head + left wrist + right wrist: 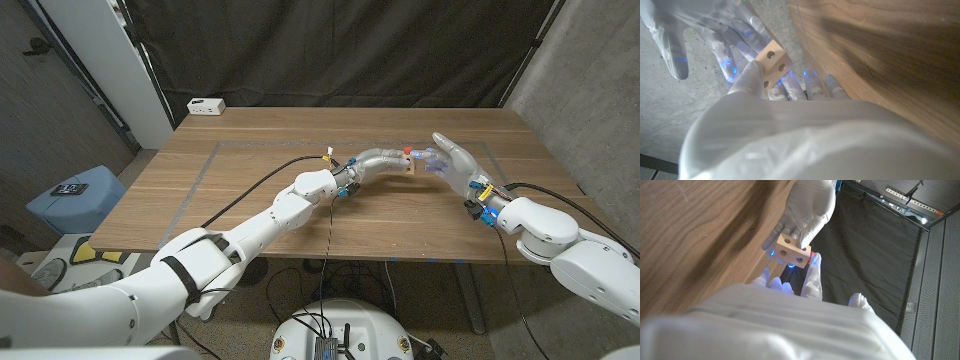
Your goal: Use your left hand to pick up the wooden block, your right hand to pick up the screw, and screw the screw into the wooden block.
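Wooden block [793,253] clamped in your left hand [385,161], raised above table [250,190] | right hand [455,165] meets it, grasp unclear, screw in block | step: threading, likely | next: keep turning the screw.

Head camera: your high, distant look down the table [250,190] | wrist cameras: close behind each hand, turned | all share: wooden block [410,163] at frame centre, upper-middle in wrist frames.
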